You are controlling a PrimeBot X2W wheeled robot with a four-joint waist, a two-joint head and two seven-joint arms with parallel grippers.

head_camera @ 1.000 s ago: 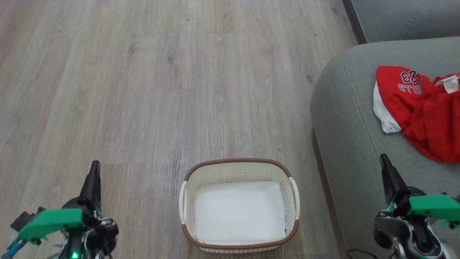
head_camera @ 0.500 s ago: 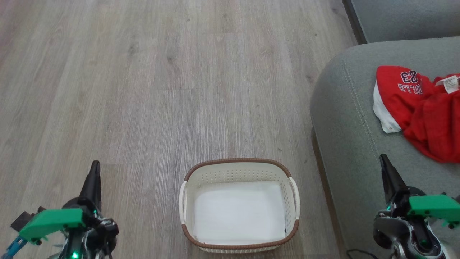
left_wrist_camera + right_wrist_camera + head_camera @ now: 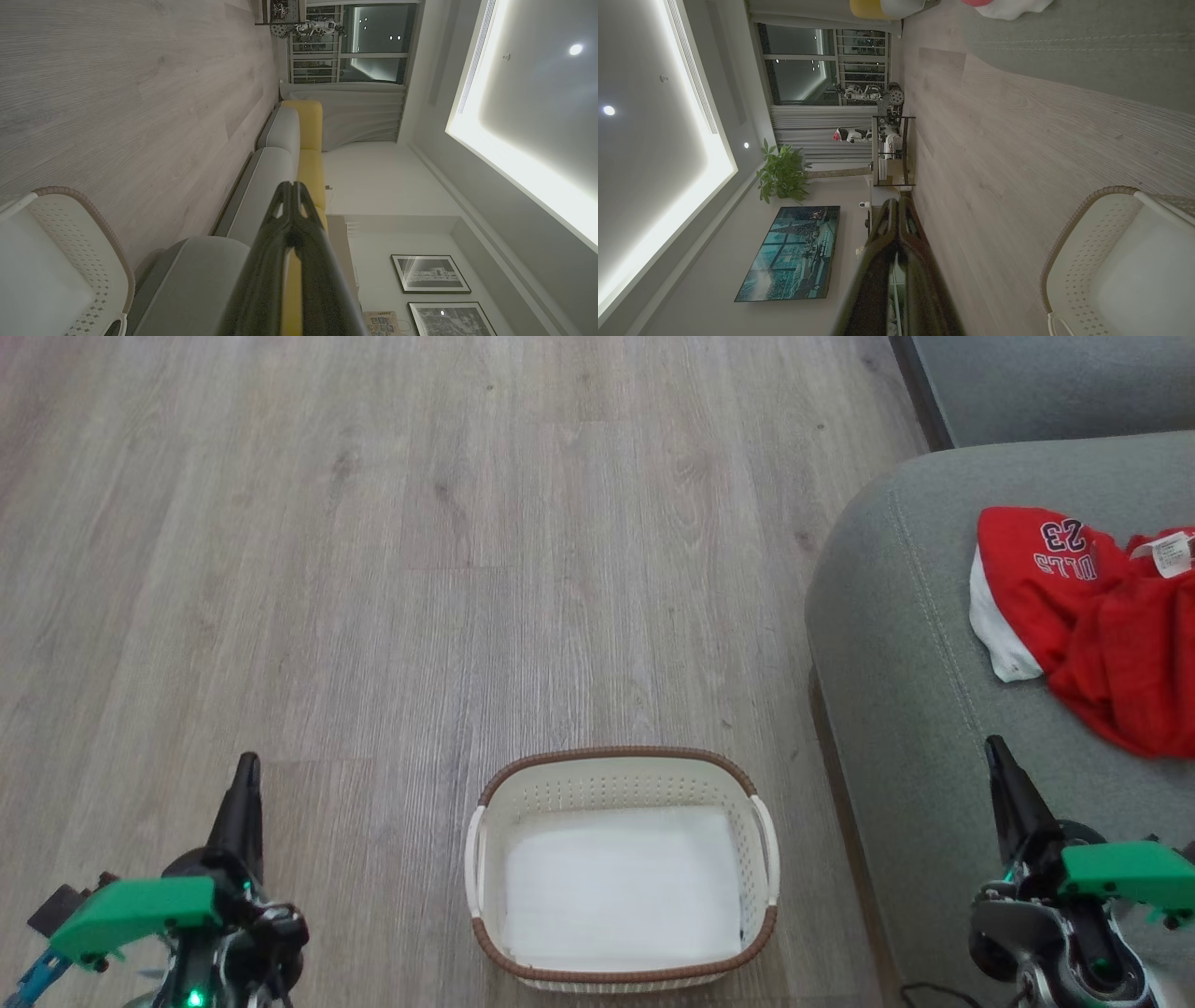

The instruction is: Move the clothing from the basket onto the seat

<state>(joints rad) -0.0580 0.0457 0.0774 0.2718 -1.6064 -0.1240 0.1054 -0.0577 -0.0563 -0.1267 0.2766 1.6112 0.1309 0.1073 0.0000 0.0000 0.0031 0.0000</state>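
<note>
Red Bulls 23 garments (image 3: 1092, 616) are lying on the grey-green couch cushion (image 3: 896, 644) and the cream basket (image 3: 621, 758) is sitting empty, so I'm resting the left gripper (image 3: 247, 767) and right gripper (image 3: 995, 751) pinched together, gripping nothing.

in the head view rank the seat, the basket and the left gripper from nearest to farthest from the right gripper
From the right gripper:
1. seat, on the right; the gripper overlaps it in the head view.
2. basket, on the floor in the middle, between the two grippers.
3. left gripper, at the far left.
</note>
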